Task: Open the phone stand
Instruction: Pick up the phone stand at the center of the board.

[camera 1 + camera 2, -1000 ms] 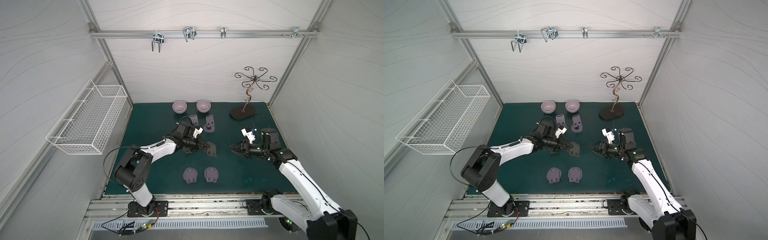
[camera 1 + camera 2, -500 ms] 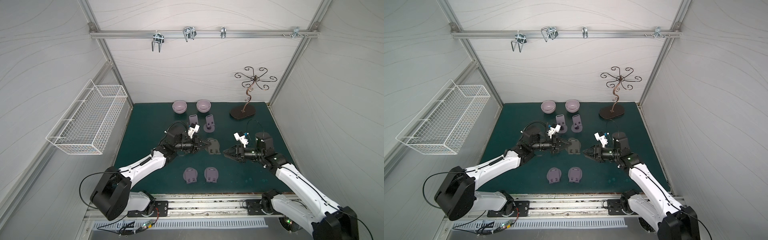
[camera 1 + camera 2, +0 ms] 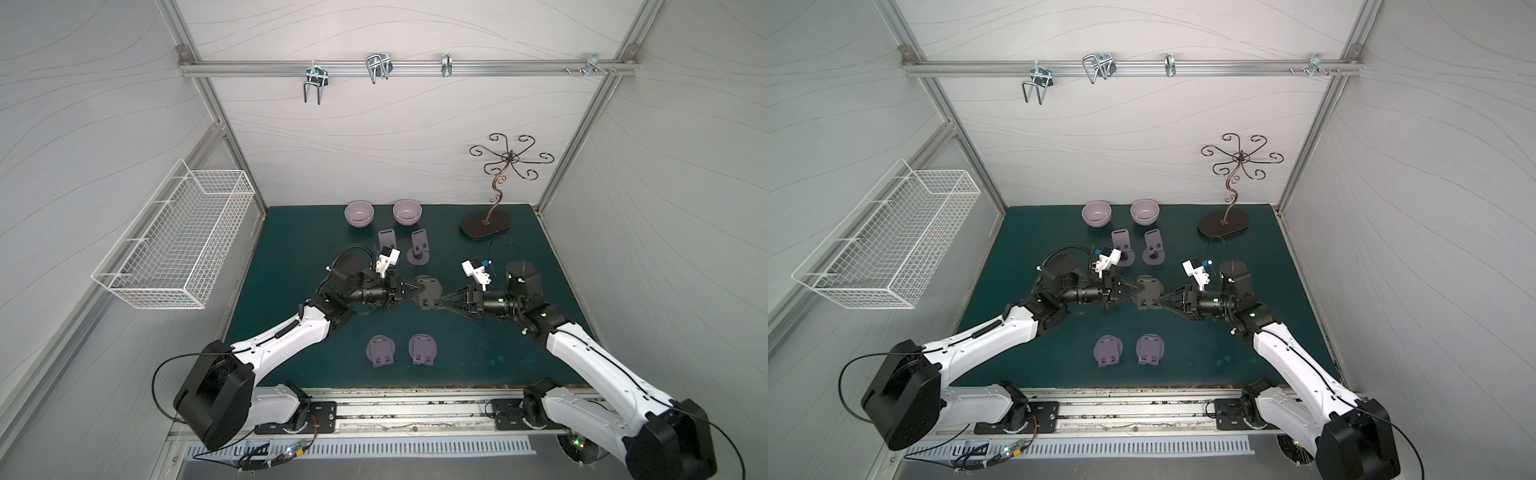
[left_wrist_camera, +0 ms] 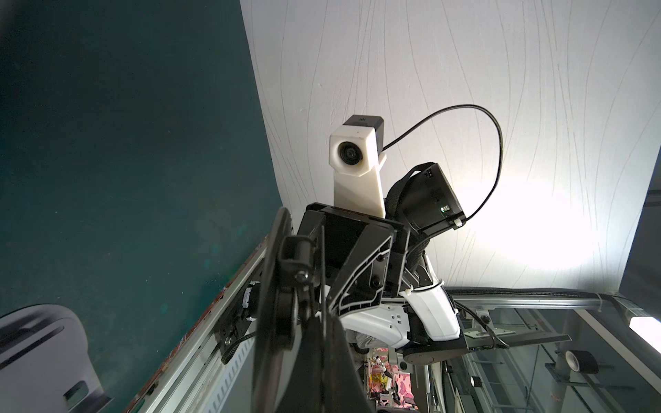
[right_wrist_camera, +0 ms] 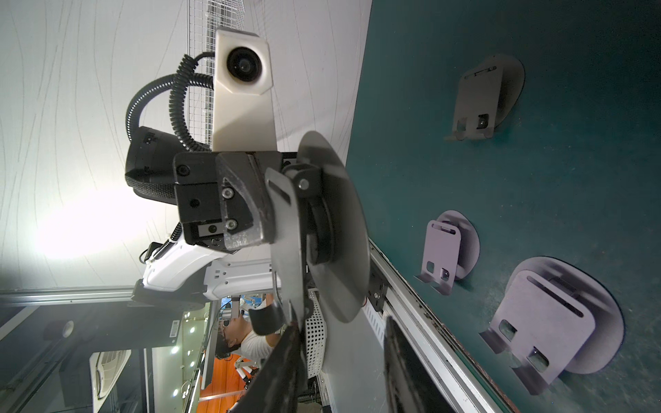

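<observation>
Phone stand (image 3: 431,291) is clamped in the left pincer (image 3: 419,287); the right pincer (image 3: 444,300), jaws apart, is beside it.

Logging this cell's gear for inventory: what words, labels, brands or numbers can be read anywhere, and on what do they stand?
No text here reads clearly.
Tiny mark on the black top of the right wrist camera: too small to read.
A white sticker on the dark frame outside the cell: blurred, unreadable.
The dark phone stand shows no print.
</observation>
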Motion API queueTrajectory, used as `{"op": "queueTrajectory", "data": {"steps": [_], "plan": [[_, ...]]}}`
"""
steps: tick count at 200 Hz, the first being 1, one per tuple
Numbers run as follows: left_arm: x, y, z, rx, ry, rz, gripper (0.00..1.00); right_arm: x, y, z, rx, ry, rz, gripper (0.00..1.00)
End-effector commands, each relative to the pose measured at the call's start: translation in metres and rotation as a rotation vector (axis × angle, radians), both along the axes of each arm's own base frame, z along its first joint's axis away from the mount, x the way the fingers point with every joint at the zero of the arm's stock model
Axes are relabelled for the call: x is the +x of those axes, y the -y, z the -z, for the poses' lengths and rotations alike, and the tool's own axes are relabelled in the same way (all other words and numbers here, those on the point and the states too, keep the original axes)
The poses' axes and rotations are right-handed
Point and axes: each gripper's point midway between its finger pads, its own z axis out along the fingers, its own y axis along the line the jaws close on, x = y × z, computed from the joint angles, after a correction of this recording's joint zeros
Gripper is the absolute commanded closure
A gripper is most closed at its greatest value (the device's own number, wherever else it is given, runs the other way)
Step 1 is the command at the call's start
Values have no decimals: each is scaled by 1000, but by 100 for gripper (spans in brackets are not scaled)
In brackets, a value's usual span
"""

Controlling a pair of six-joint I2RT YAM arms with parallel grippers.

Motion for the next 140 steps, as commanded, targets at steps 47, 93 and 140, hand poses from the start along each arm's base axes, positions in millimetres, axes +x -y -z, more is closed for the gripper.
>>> {"op": "queueTrajectory", "data": {"steps": [47,93,140], "plan": [[-8,7,-55,-138,162,31,100,-13,-27,-1,15,-5,-85,68],[-10,6,-57,-131,174,36,100,-12,-19,-1,14,-22,-49,63],[-14,3,-53,-122,168,38,100,9,20,-15,46,-5,66,62]]}}
